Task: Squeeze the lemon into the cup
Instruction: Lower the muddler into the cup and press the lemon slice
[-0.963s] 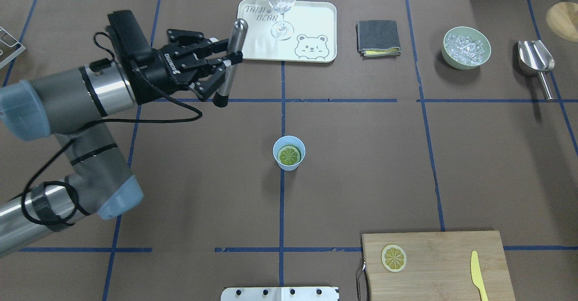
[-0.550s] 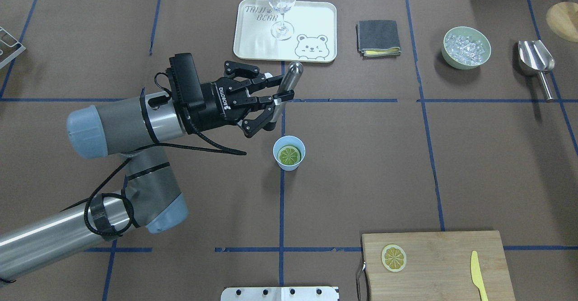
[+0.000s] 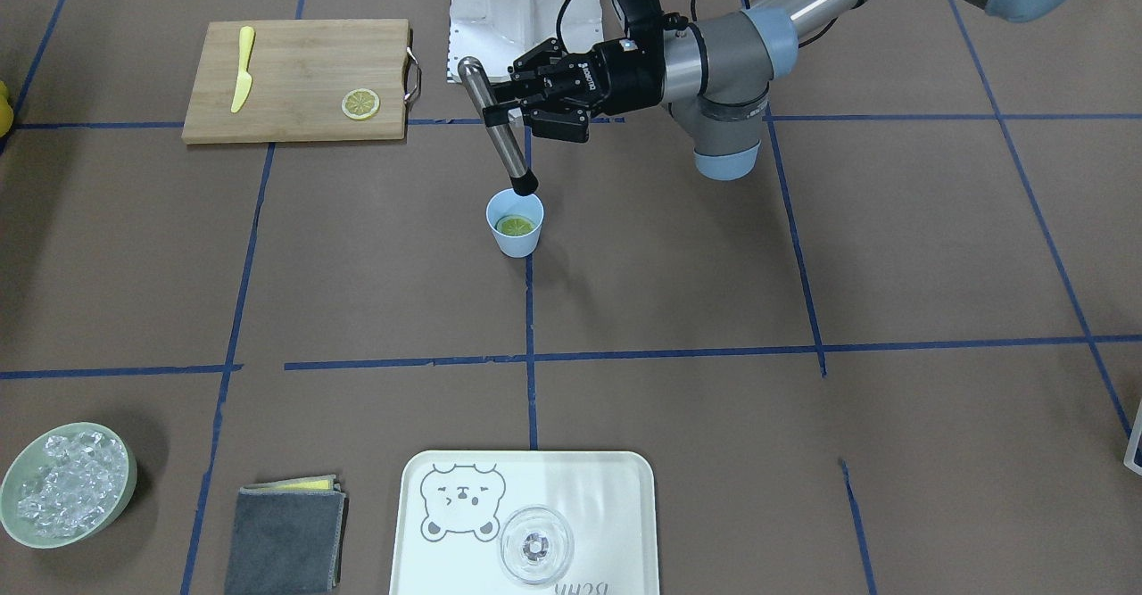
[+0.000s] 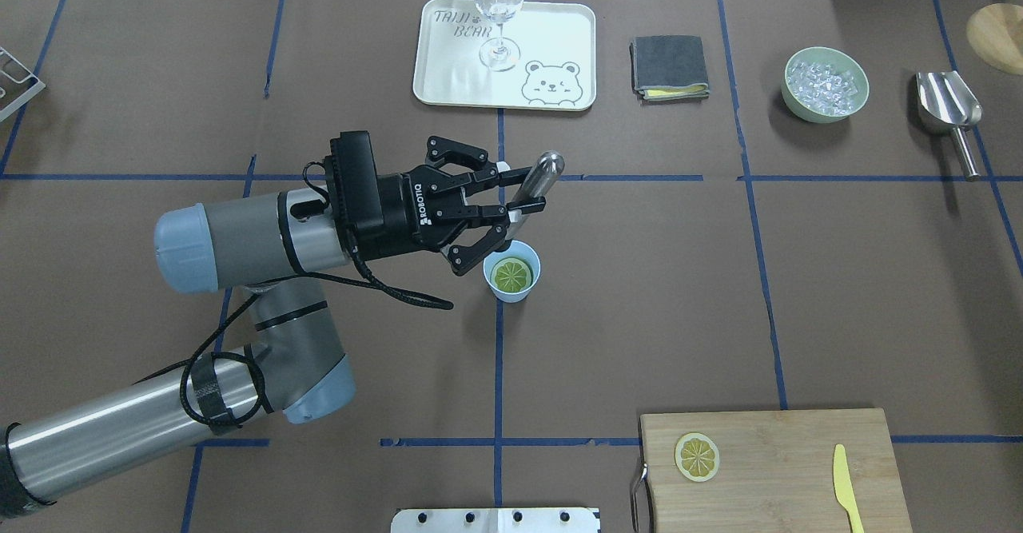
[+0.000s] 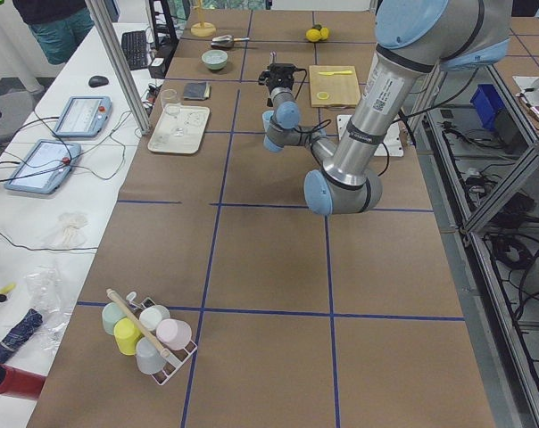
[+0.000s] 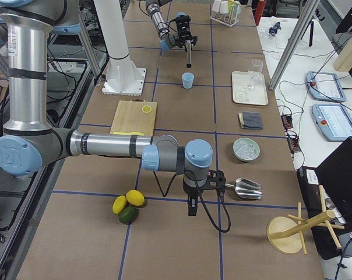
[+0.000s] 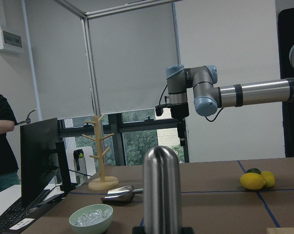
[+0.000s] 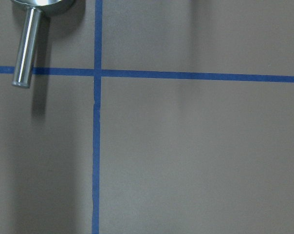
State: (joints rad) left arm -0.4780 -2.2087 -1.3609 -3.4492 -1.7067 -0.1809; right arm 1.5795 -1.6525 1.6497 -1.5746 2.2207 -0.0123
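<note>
Closely below left pincer's [image 4: 521, 196] gripped muddler [image 4: 540, 177]: cup [image 4: 511, 294], lemon [image 4: 511, 275] inside.

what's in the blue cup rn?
A lemon slice lies flat in the cup, cut face up. The metal muddler hangs with its black tip above the rim, not inside. Anything under the slice, juice or not, is hidden.

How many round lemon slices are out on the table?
2. One lemon slice lies inside the blue cup; the other slice lies on the wooden cutting board. Any beneath the cup's slice would be hidden.
</note>
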